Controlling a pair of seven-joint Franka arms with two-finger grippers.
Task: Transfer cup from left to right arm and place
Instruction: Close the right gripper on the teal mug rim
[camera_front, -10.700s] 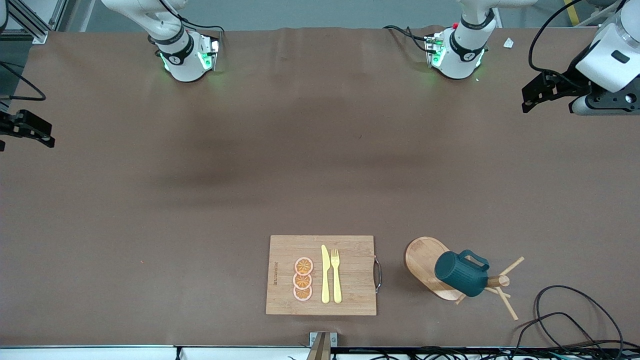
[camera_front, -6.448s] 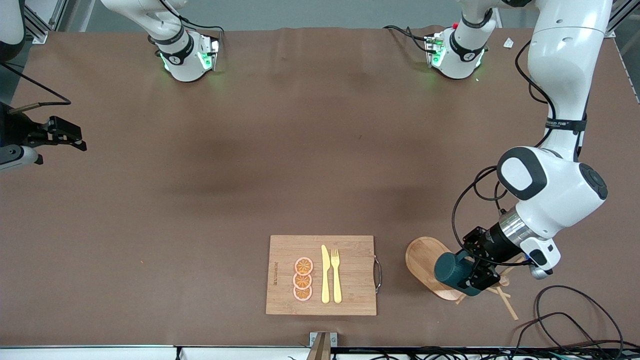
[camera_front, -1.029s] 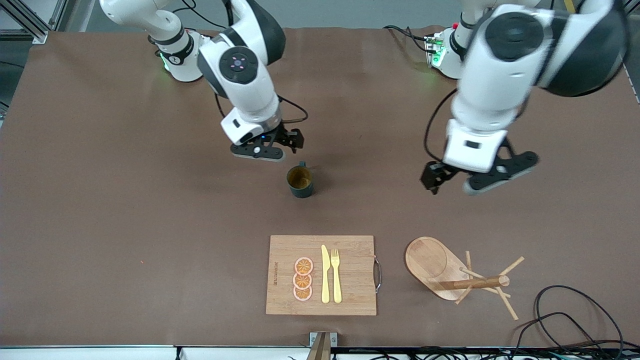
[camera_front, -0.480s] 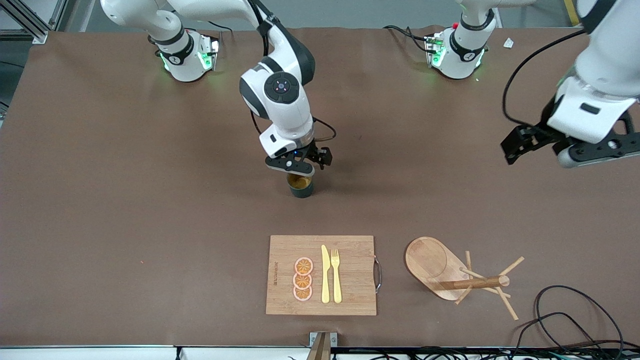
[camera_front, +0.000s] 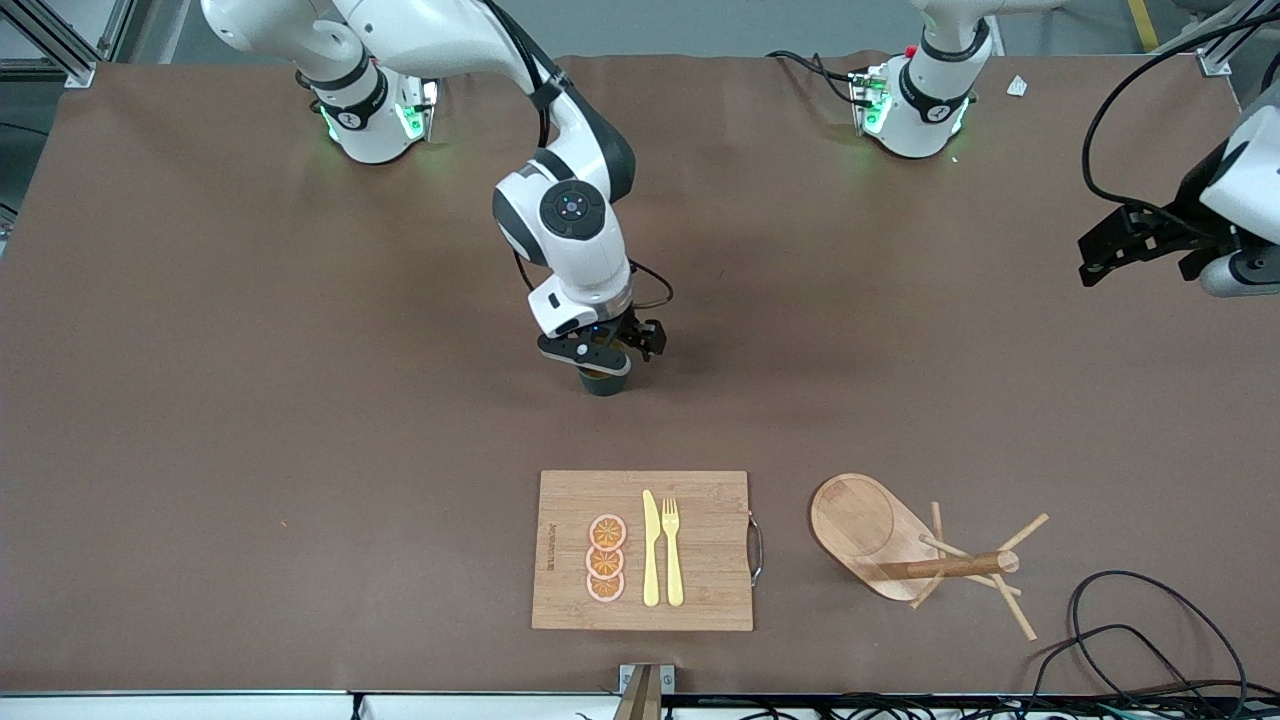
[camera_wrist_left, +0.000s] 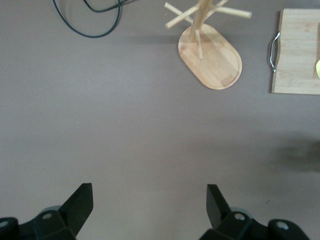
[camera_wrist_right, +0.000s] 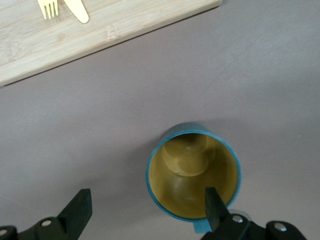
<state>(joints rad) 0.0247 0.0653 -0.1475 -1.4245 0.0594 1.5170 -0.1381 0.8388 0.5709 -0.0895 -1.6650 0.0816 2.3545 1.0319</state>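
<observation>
The cup (camera_front: 604, 382) stands upright on the brown surface (camera_front: 300, 400), near its middle and farther from the front camera than the cutting board (camera_front: 642, 550). The right pincer (camera_front: 600, 350) is directly over it, fingers apart, both fingertips still above the rim, nothing clamped. On the board lie orange slices (camera_front: 606, 558), a knife (camera_front: 651, 548) and a fork (camera_front: 672, 550). Beside the board a wooden mug tree (camera_front: 905, 545) stands upright. The left pincer (camera_front: 1140, 240) hangs open over the left arm's end of the surface, empty.
</observation>
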